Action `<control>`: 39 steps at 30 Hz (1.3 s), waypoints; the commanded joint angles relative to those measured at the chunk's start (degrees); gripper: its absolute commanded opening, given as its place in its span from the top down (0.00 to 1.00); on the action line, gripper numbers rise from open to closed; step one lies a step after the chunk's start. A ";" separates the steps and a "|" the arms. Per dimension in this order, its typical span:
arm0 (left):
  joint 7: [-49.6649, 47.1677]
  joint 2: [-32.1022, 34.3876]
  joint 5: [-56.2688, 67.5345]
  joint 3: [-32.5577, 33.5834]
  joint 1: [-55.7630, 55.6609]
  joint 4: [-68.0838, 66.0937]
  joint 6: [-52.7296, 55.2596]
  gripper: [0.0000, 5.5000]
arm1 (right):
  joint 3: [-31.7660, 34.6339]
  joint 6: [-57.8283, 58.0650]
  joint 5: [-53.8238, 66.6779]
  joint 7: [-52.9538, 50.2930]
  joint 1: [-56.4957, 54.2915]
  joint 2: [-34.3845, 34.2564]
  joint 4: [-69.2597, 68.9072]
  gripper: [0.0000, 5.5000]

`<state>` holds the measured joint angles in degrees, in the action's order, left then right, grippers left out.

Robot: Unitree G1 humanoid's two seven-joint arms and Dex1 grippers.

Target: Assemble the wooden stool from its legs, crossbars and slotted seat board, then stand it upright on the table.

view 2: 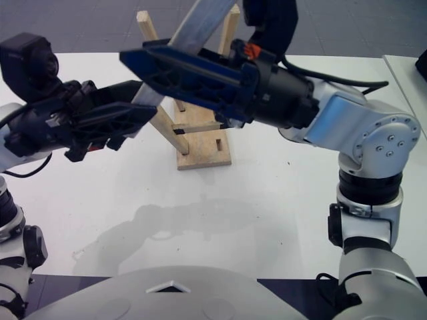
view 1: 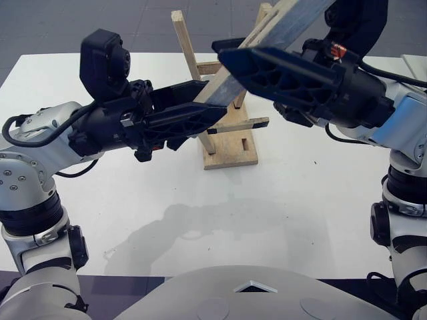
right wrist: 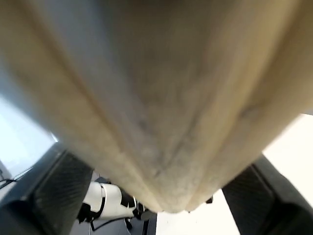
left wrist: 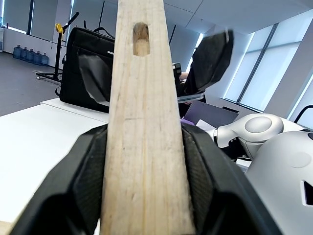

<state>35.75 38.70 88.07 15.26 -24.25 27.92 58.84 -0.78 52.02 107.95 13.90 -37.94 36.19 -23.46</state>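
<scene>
A long wooden leg (view 1: 283,25) hangs slanted in the air above the table. My left gripper (view 1: 213,99) is shut on its lower end, and the left wrist view shows the leg (left wrist: 142,127), with its slot near the far end, clamped between the black fingers (left wrist: 85,181). My right gripper (view 1: 223,53) is open around the same leg higher up (right wrist: 161,122). Behind and below them the slotted seat board (view 1: 230,155) lies flat on the table. A leg (view 1: 185,47) stands tilted in it, and a crossbar (view 1: 237,126) runs between the legs.
The white table (view 1: 267,220) has free room in front of and beside the seat board. A second table edge (view 1: 417,65) shows at the far right. Grey floor lies beyond the table's back edge.
</scene>
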 commanded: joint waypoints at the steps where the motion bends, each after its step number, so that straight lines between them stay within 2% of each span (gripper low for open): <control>1: 0.64 1.28 1.09 -0.28 0.31 -0.21 -0.78 0.63 | 0.33 1.42 -2.48 2.20 -0.93 0.95 -0.76 0.42; 8: 1.52 2.01 1.48 -0.24 0.95 -0.25 -1.05 0.63 | 0.92 1.42 -4.42 3.48 -0.66 0.84 -0.52 0.62; 14: 2.56 2.10 -0.13 -0.07 1.37 -0.20 -1.98 0.63 | 1.80 1.40 -4.83 4.52 -0.56 0.80 -0.13 0.62; 15: 2.67 1.96 -1.06 -0.03 1.36 -0.07 -2.55 0.56 | 2.14 1.23 -4.78 4.48 -0.66 0.85 0.08 0.62; 20: 3.75 1.88 -5.73 2.83 1.24 -3.95 -7.29 0.42 | 6.07 0.04 -6.46 4.32 -0.69 2.18 3.10 0.63; 26: 1.35 -0.17 -9.46 7.66 3.20 -10.87 -12.18 0.23 | 12.78 -3.81 -21.08 6.54 3.57 5.78 12.00 0.63; 29: -1.24 -1.78 -23.38 3.28 4.46 -15.54 -18.85 0.13 | 14.64 -6.39 -31.60 9.33 9.27 8.24 14.17 0.63; 33: -4.22 -2.96 -51.27 -9.97 7.66 -23.64 -34.85 0.02 | 11.99 -9.93 -44.91 12.91 17.36 9.00 16.75 0.63; 36: -9.27 -4.84 -66.76 -18.79 6.55 -33.51 -42.84 0.02 | 8.54 -12.26 -52.41 15.29 22.58 7.97 17.30 0.63; 39: -11.22 -7.91 -73.76 -22.78 4.42 -41.98 -47.31 0.02 | 6.27 -13.27 -56.30 16.42 24.80 6.48 16.14 0.63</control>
<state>27.64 34.22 26.44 0.00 -18.38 -3.05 18.49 9.02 41.13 57.78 27.85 -17.12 43.77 -6.89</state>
